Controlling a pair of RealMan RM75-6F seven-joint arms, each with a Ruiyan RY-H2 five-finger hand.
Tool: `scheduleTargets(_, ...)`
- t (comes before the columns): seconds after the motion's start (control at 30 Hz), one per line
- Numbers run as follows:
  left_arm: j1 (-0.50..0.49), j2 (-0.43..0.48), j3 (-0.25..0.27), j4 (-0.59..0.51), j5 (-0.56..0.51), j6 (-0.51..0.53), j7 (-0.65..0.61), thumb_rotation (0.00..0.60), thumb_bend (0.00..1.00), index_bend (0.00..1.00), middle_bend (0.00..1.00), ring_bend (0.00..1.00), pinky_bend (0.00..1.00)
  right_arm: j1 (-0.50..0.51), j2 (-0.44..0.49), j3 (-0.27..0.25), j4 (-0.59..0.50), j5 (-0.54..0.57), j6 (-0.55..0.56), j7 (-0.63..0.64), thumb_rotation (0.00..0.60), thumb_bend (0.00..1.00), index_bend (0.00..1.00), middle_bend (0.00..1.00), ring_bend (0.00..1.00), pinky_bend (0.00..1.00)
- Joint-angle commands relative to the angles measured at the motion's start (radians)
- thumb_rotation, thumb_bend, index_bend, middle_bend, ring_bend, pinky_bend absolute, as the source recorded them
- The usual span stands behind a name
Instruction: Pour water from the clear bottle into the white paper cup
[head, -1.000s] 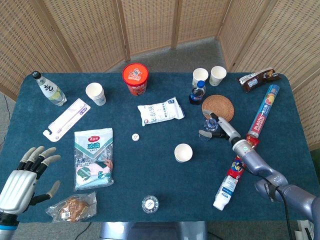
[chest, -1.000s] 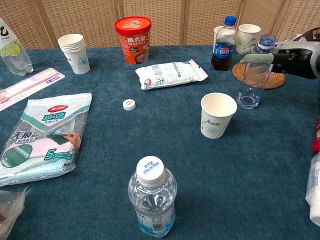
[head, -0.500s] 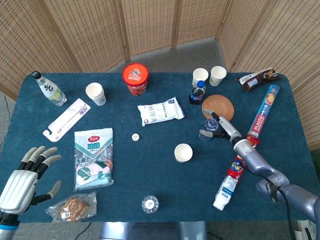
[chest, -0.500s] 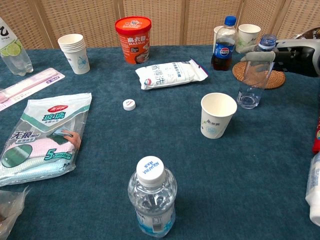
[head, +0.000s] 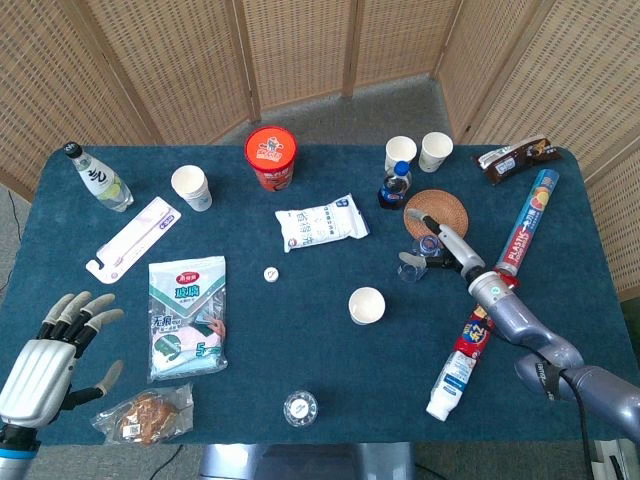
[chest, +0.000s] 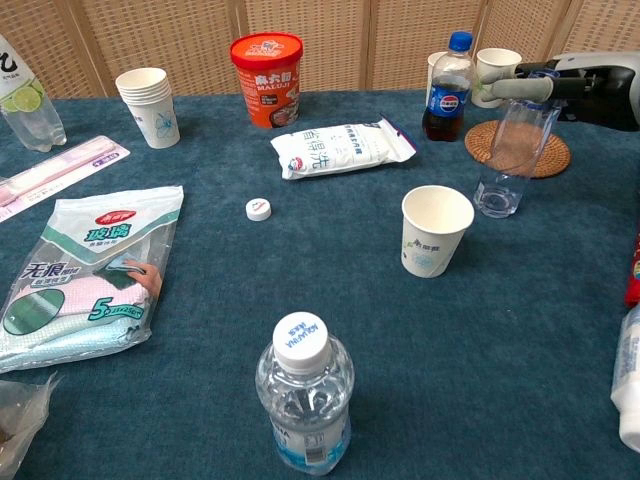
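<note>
Near bottle: the capped water bottle (chest: 301, 395) at the near edge of the surface (chest: 520, 330) is sealed and full, so leave it; your open one is further back.
Left hand: your left hand (head: 45, 352) rests spread and empty at the near left corner, well clear of the work.
White paper cup: the white paper cup (chest: 435, 230) stands upright and open, just in front and to the left of the bottle you are handling.
Clear bottle: the clear bottle (chest: 509, 158) stands near the woven coaster (chest: 555, 160), capless and tilted a little at the top.
Right hand: your right hand (chest: 575, 88) pinches the bottle at its neck. That hold looks high and thin to me; settle your fingers lower on the body before you lift, then carry the mouth over the cup's rim and tip slowly.
Chest view: it shows the fingertip on the neck and the lean of the bottle.
Head view: it shows the gap between bottle and cup, and your left hand, which the chest view misses.
</note>
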Motion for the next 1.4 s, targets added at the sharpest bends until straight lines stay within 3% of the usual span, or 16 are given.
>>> scheduleTargets(0.03, 0.0, 0.0, 0.0, 0.0, 0.001, 0.0, 0.0, 0.527, 0.42, 0.2, 0.16, 0.07, 0.0, 0.002, 0.011, 0.005, -0.012, 0.001, 0.001, -0.003, 0.344, 0.07, 0.0, 0.0, 0.0, 0.0)
scheduleTargets(0.8, 0.004, -0.008, -0.002, 0.024, 0.01, 0.017, -0.029, 0.529, 0.42, 0.2, 0.16, 0.07, 0.0, 0.012, 0.117, 0.068, -0.126, 0.058, 0.002, -0.093, 0.392, 0.06, 0.0, 0.0, 0.0, 0.0)
scheduleTargets(1.4, 0.009, -0.012, 0.0, 0.038, 0.019, 0.028, -0.042, 0.528, 0.42, 0.2, 0.16, 0.06, 0.0, -0.07, 0.122, 0.106, -0.134, 0.099, 0.145, -0.162, 0.57, 0.1, 0.0, 0.0, 0.0, 0.0)
